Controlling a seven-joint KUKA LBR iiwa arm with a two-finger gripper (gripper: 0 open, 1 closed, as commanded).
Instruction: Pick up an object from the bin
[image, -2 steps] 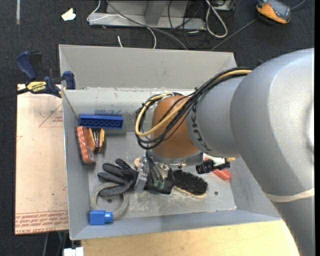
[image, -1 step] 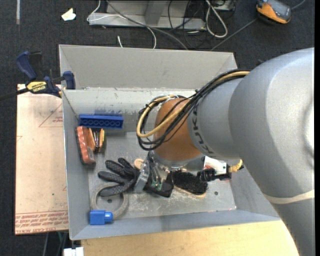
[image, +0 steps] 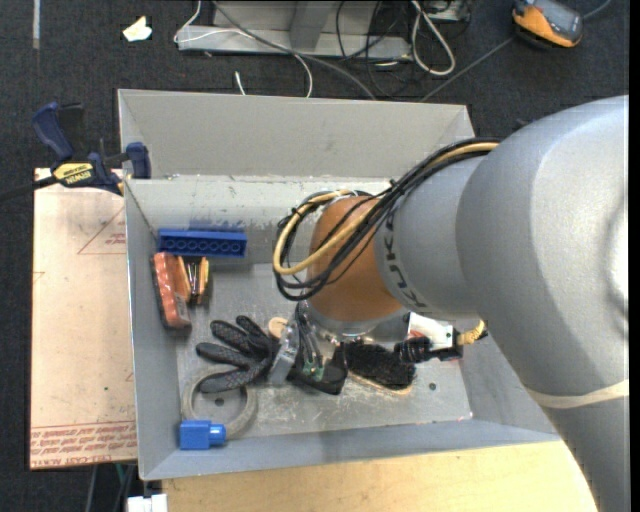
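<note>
Grey metal bin (image: 300, 135), loose stuff spread on its floor. Far left: brown-orange block (image: 170, 292) lying lengthwise near the left wall, with a small brown-and-yellow piece (image: 199, 280) touching its right side. Just behind those, a long blue studded brick (image: 201, 243) lies flat along the back wall. Front left corner: small blue block (image: 202, 433), just beside a grey ring (image: 218, 400) lying flat. Black glove (image: 238, 348) lies mid-floor, splayed end to the left, its lower edge touching the ring. Gripper (image: 312, 368) is down low at the glove's right end, right up against it. Its tip is dark and tucked under the orange wrist cover (image: 345, 262), so I can't tell whether the pincer is spread, closed or pinching anything. Black and yellow cables (image: 288, 245) loop over the cover. Right of the gripper: a dark bristly brush-like thing (image: 382, 365), then a white piece (image: 428, 326) with some red on it. Big grey arm (image: 540, 230) hangs over the bin's right side.
</note>
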